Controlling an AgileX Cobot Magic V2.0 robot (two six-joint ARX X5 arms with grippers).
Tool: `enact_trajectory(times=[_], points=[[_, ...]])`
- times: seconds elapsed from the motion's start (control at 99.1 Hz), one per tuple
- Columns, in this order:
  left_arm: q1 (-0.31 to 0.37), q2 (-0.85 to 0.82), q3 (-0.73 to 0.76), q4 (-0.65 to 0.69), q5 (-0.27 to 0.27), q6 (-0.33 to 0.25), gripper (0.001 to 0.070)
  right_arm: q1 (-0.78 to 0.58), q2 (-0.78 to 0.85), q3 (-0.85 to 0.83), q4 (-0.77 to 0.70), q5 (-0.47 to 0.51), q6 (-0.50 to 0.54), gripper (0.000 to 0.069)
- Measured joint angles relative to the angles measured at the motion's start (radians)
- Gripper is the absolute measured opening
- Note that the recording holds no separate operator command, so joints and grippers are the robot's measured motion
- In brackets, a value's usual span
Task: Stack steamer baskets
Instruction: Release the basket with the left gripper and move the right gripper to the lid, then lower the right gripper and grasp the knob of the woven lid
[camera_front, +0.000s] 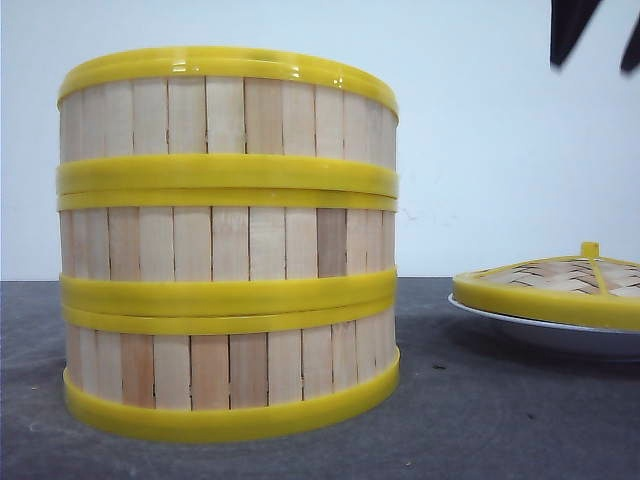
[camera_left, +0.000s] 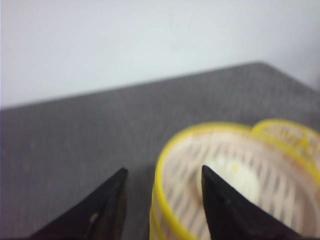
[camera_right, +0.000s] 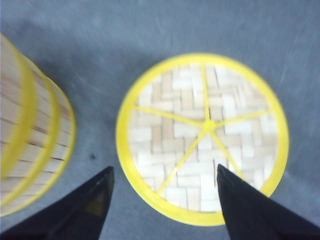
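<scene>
Three steamer baskets stand stacked in one column on the dark table: bottom basket (camera_front: 230, 370), middle basket (camera_front: 228, 243), top basket (camera_front: 228, 115). In the left wrist view the top basket (camera_left: 225, 170) is seen from above and blurred. My left gripper (camera_left: 164, 169) is open over its near rim, with one finger outside the wall and one over the inside. My right gripper (camera_right: 164, 168) is open and empty above the near edge of the woven lid (camera_right: 200, 135). The stack (camera_right: 30, 145) is beside it. In the front view its dark fingers (camera_front: 575, 25) show at the top right.
The flat woven lid (camera_front: 560, 285) with yellow rim and knob lies on a white plate (camera_front: 540, 335) to the right of the stack. The lid's edge (camera_left: 295, 137) shows past the top basket. A pale wall stands behind the grey table (camera_front: 480, 420).
</scene>
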Motion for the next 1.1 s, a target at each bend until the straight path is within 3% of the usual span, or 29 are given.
enact_trajectory(times=[0.212, 0.444, 1.099], points=[[0.000, -0.110, -0.060, -0.026, 0.000, -0.024, 0.0272, -0.109, 0.079, -0.113, 0.111, -0.067, -0.003, 0.0400], [0.000, -0.162, -0.059, -0.081, 0.000, -0.035, 0.0272, -0.169, 0.190, -0.134, 0.194, -0.072, -0.009, 0.0400], [0.000, -0.188, -0.059, -0.129, 0.000, -0.035, 0.0272, -0.174, 0.332, -0.134, 0.341, -0.072, -0.011, 0.0347]])
